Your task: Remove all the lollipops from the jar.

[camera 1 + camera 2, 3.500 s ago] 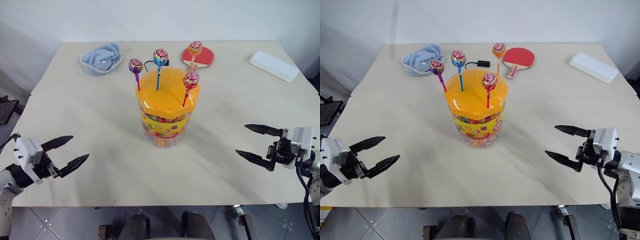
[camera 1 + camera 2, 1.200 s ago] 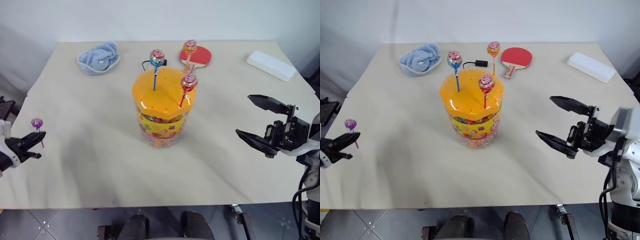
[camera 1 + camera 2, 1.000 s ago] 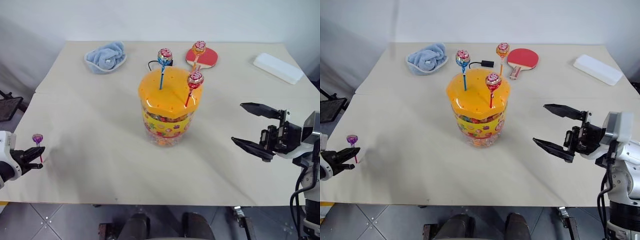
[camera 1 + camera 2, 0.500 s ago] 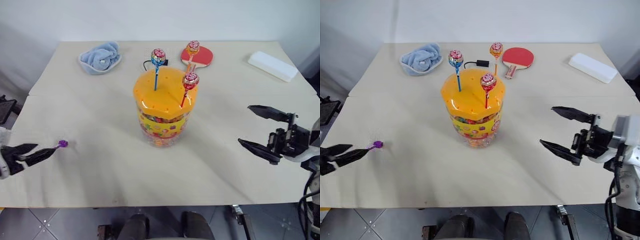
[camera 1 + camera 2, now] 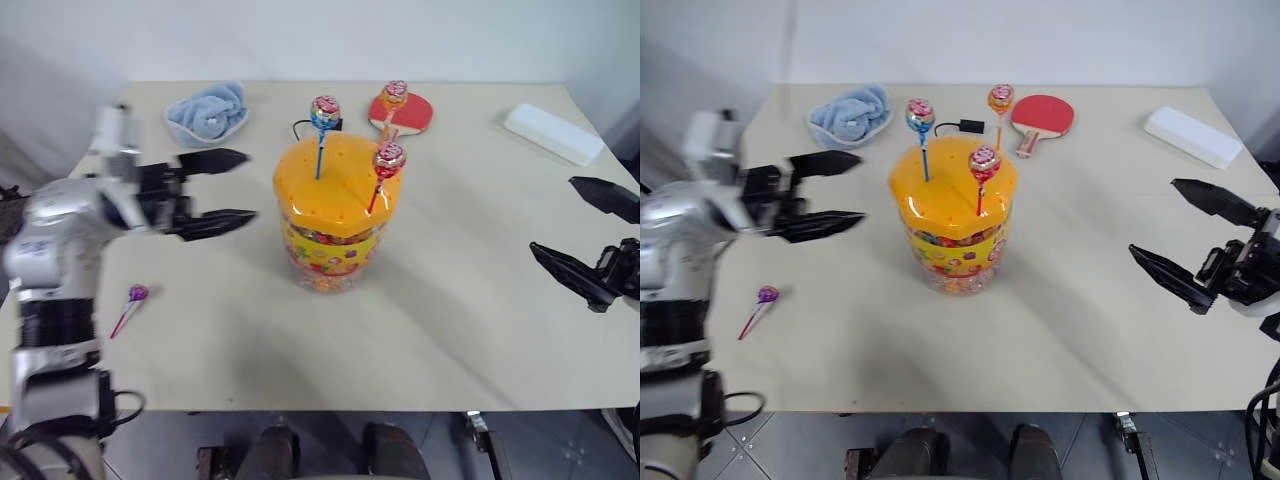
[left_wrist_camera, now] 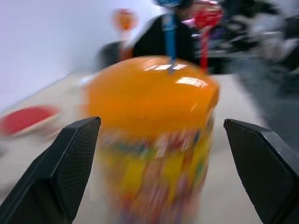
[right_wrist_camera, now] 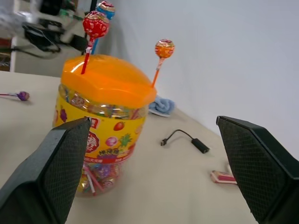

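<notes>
Clear plastic jar [image 5: 330, 245], domed orange lid, three lollipops upright; purple lollipop [image 5: 136, 294] on beige table [image 5: 450, 300]; left gripper [image 5: 232, 187] and right gripper [image 5: 590, 235] both spread, empty.

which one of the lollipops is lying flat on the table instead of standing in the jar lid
The purple lollipop. It lies on the table on the robot's left; the blue lollipop, red lollipop and orange lollipop stand upright in the jar.
</notes>
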Controlling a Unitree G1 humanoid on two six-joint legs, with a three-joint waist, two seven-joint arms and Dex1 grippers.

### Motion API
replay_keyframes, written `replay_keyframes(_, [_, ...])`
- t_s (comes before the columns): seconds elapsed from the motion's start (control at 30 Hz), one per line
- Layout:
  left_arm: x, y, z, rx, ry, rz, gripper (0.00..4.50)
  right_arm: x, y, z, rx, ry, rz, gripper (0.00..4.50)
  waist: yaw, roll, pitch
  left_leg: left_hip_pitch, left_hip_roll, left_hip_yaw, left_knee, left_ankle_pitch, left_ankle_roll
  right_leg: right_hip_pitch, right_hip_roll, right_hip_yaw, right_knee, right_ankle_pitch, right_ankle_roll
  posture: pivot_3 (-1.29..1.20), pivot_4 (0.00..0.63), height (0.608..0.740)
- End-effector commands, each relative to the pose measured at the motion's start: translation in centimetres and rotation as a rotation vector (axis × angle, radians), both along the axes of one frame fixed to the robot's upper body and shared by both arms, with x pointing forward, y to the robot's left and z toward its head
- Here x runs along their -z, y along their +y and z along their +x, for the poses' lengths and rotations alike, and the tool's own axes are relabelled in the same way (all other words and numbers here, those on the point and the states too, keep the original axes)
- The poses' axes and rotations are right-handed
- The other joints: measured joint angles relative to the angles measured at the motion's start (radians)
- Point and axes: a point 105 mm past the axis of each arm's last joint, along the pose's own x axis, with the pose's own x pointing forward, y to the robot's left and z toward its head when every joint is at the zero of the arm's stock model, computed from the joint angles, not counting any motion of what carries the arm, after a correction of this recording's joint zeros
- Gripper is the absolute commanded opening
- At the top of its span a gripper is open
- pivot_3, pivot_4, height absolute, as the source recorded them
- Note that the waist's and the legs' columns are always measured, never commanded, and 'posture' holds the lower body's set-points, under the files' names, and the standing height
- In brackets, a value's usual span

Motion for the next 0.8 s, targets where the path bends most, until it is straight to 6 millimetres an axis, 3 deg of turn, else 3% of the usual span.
replay_keyframes(0.03, [-3.1,-2.4,-0.5,0.083,-0.058,-0.080,4.49,-0.9,-0.2,-0.8,0.014,-0.044,-0.009,4.50,-0.014,0.000,0.000,0.000,0.001,0.000,-0.001,0.000,0.000,0.000,0.000,-0.001,0.000,0.000,0.000,0.00,0.150,0.740])
replay_keyframes(0.2, [-3.8,-3.9,-0.6,0.117,-0.016,-0.100,4.49,0.0,0.5,-0.8,0.013,-0.030,0.011,4.50,-0.034,0.000,0.000,0.003,0.002,0.003,-0.002,0.000,0.000,0.000,0.000,-0.003,0.000,0.000,0.000,0.00,0.150,0.740])
replay_keyframes(0.23, [-3.7,-4.0,-0.7,0.125,0.005,-0.092,4.31,0.1,0.6,-0.9,0.013,-0.029,0.014,4.50,-0.033,-0.001,0.000,0.003,0.002,0.003,-0.002,0.000,0.000,0.000,0.000,-0.003,0.000,0.000,0.000,0.00,0.150,0.740])
replay_keyframes(0.33, [-3.4,-3.8,-0.8,0.124,0.023,-0.067,3.65,0.2,0.8,-0.9,0.014,-0.026,0.024,4.50,-0.031,0.000,0.000,0.003,0.001,0.003,0.000,0.000,0.000,0.000,-0.001,-0.002,0.000,0.000,0.000,0.00,0.150,0.740])
replay_keyframes(0.57, [-3.1,-3.1,-0.4,0.080,0.014,-0.028,1.48,0.4,1.2,-0.7,0.004,-0.019,0.029,4.50,-0.006,-0.001,0.000,0.003,0.001,-0.005,0.000,0.000,0.000,0.001,-0.001,-0.002,0.000,0.000,0.000,0.00,0.150,0.740])
replay_keyframes(0.73, [-4.0,-3.0,-1.5,0.122,0.026,-0.054,0.06,0.3,1.4,-0.4,-0.009,-0.019,0.033,4.50,-0.004,-0.001,0.000,0.002,0.001,-0.005,0.001,0.000,0.000,0.001,-0.001,-0.002,-0.001,0.000,0.000,0.00,0.150,0.740])
replay_keyframes(0.8, [-4.5,-2.6,-1.8,0.131,0.028,-0.071,0.01,0.2,1.4,-0.3,-0.015,-0.018,0.036,4.50,-0.006,-0.001,0.000,0.002,0.001,-0.006,0.000,0.000,0.000,0.001,-0.001,-0.002,-0.001,0.000,0.000,0.00,0.150,0.740])
